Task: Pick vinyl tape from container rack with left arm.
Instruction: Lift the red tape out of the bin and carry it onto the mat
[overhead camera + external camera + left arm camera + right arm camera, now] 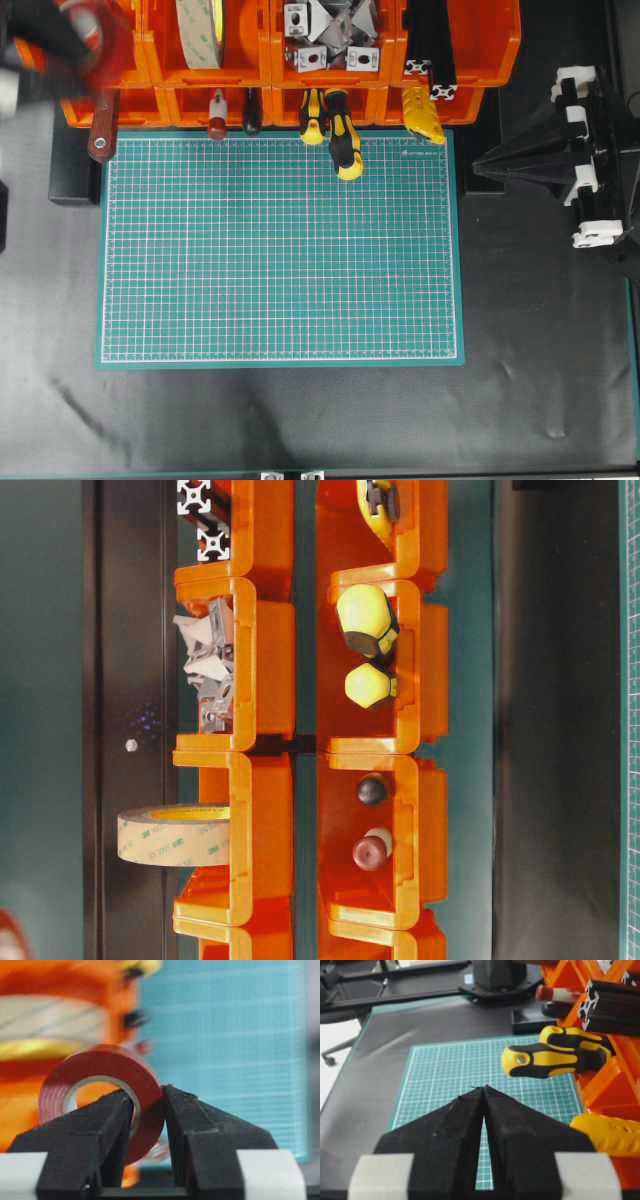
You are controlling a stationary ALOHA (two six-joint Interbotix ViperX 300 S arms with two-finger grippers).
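The vinyl tape [102, 1066], a glossy red roll with a pale core, stands upright in my left gripper [147, 1091]. The gripper is shut on its wall, with one finger through the core and the other against the outer face. In the overhead view the tape [95, 28] and the left arm [40, 40] are a blur at the top left, above the left end of the orange container rack [380, 100]. My right gripper [483, 1088] is shut and empty, its tips touching. It rests at the right, off the mat [480, 165].
The rack's upper bins hold a cream tape roll [200, 35], metal brackets [330, 35] and black extrusions [430, 50]. Yellow-black screwdriver handles [345, 140], a brown handle [102, 140] and a yellow tool [425, 115] stick out of the lower bins over the green cutting mat [280, 250].
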